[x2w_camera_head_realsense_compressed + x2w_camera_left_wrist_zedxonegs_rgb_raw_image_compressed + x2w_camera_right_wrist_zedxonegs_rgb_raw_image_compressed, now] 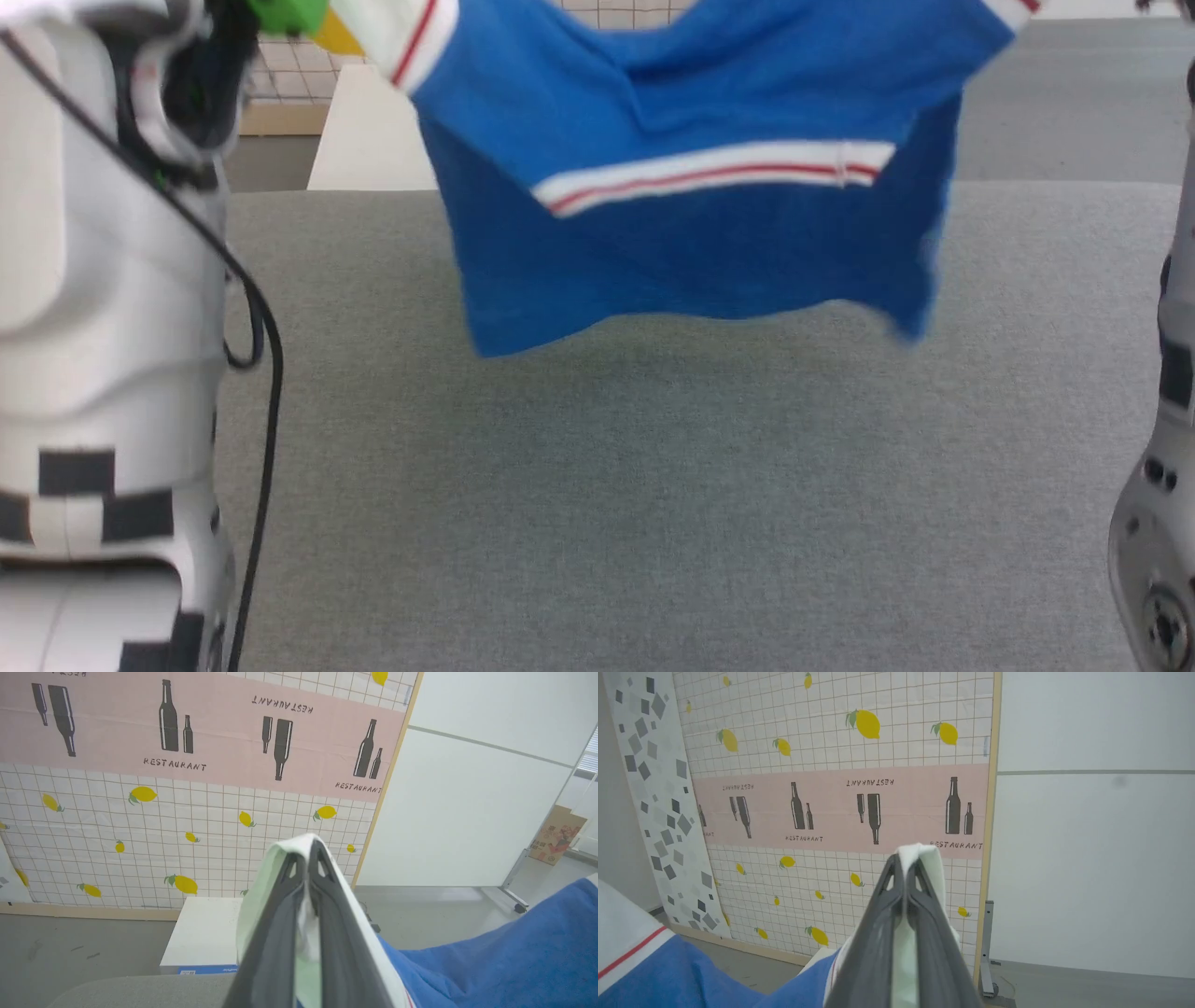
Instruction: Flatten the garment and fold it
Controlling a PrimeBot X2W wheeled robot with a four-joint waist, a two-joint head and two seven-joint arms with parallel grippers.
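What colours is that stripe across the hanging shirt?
The stripe is white with a thin red line, on the blue shirt; clearest in head view.

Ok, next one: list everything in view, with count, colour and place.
garment: one, royal blue, white sleeves, red-and-white trim, hanging over the table.
table: one, grey, below the garment.
white box: one, white, floor beyond the table.
wall panel: one, white grid with yellow lemons, pink bottle band, behind the box.
cardboard box: one, brown, floor, far right of left wrist view.
left gripper: one, dark fingers, shut on the garment's white cloth.
right gripper: one, dark fingers, likewise shut on white cloth.
left arm, right arm: two, white, head view's edges.
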